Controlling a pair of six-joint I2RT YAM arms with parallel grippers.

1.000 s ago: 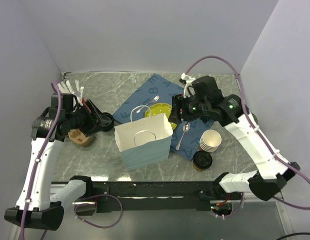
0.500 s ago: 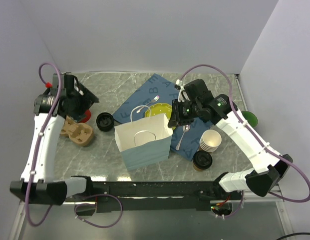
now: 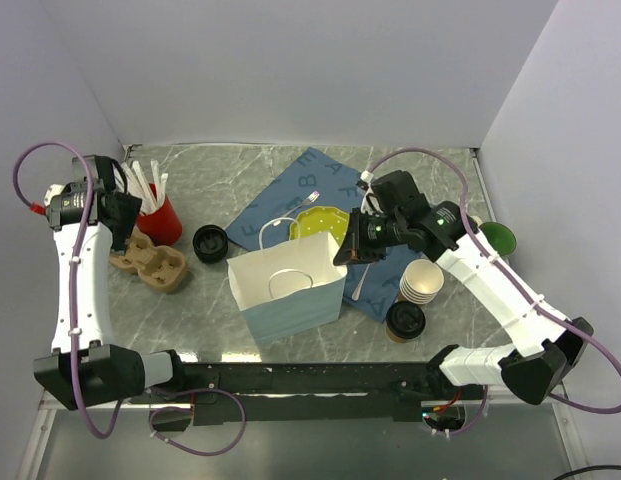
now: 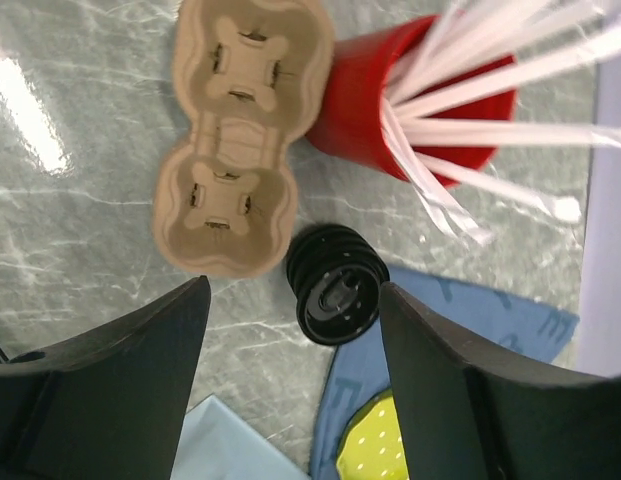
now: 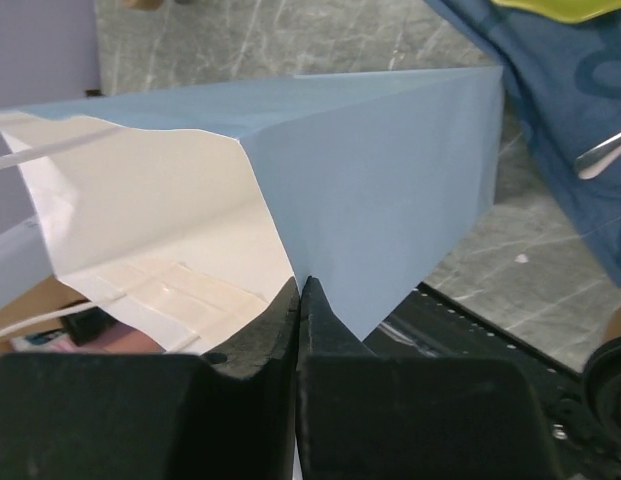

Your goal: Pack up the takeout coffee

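Observation:
The takeout coffee (image 3: pixel 405 320), a tan cup with a black lid, stands at the front right beside a stack of lidless cups (image 3: pixel 422 282). A pale blue paper bag (image 3: pixel 290 288) stands open mid-table. My right gripper (image 3: pixel 343 252) is at the bag's right rim, and in the right wrist view it (image 5: pixel 300 285) is shut on the edge of the bag's wall (image 5: pixel 390 190). My left gripper (image 3: pixel 123 215) hangs open at the far left. In the left wrist view its (image 4: pixel 295 292) wide-apart fingers hold nothing above a stack of black lids (image 4: pixel 335 295).
A tan cup carrier (image 3: pixel 150 262) and a red cup of white straws (image 3: pixel 160 215) sit at the left, with the stack of black lids (image 3: pixel 210 243) beside them. A blue cloth (image 3: pixel 310 180) carries a yellow-green plate (image 3: pixel 320 220) and a spoon (image 3: pixel 365 275). A green dish (image 3: pixel 495 238) lies far right.
My right gripper came down onto the bag's right rim and shut on it. My left arm drew back to the far left, away from the black lids.

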